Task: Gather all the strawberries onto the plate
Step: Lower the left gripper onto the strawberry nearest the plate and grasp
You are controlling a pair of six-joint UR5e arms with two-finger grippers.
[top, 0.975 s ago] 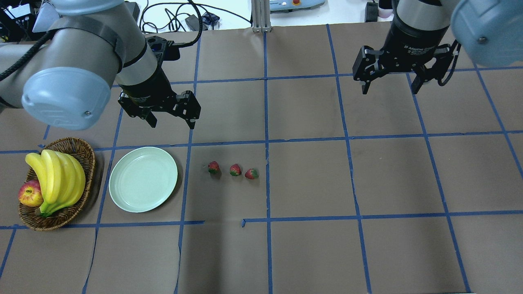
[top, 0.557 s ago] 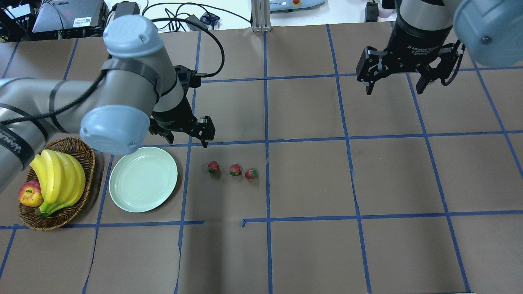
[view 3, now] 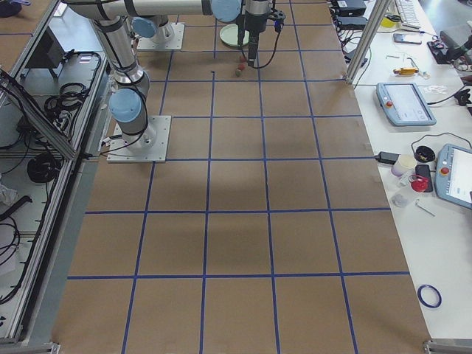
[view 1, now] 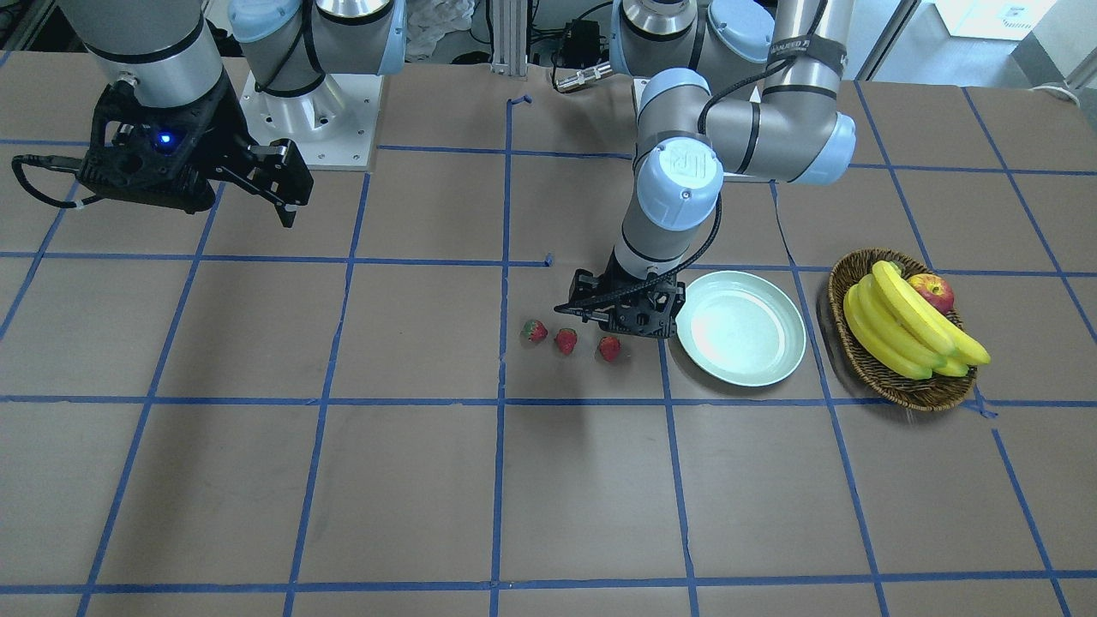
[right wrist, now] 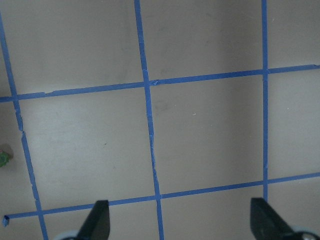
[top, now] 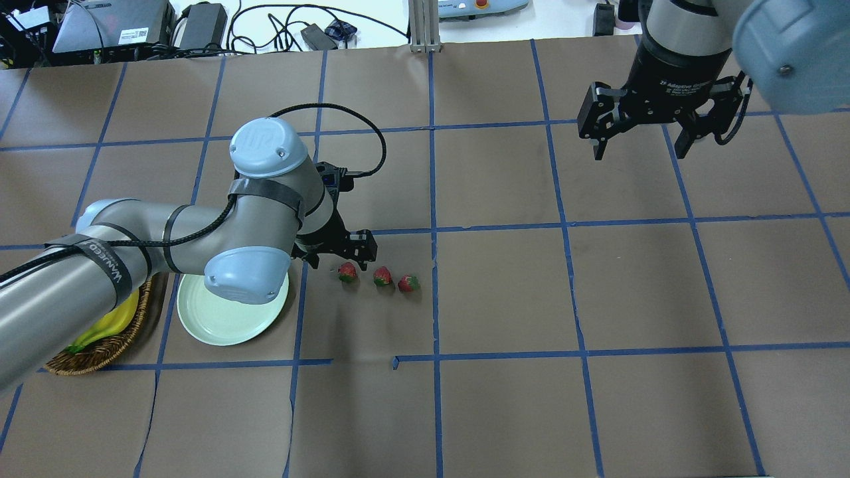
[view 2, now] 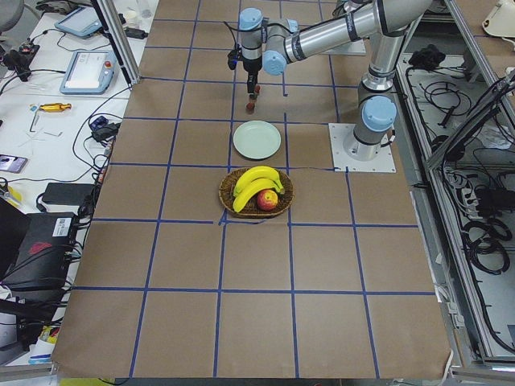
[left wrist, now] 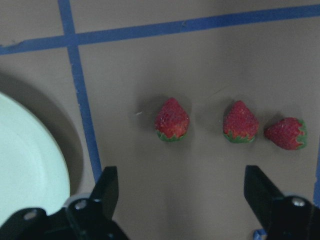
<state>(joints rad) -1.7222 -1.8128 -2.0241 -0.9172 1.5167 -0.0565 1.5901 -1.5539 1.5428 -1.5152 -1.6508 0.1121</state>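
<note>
Left wrist-mounted view: three strawberries (left wrist: 241,122) lie in a row on the table (left wrist: 200,55) just ahead of the left fingers (left wrist: 107,187), which are spread wide and hold nothing. Two berries sit ahead of the gap and the third lies past one finger. One plate (left wrist: 25,165) lies outside the other finger; the right fingers (right wrist: 100,217), well apart, are spread wide and empty.

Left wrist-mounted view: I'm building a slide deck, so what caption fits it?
Open left gripper hovers above three strawberries lined up on the brown table, pale green plate at left.
</note>
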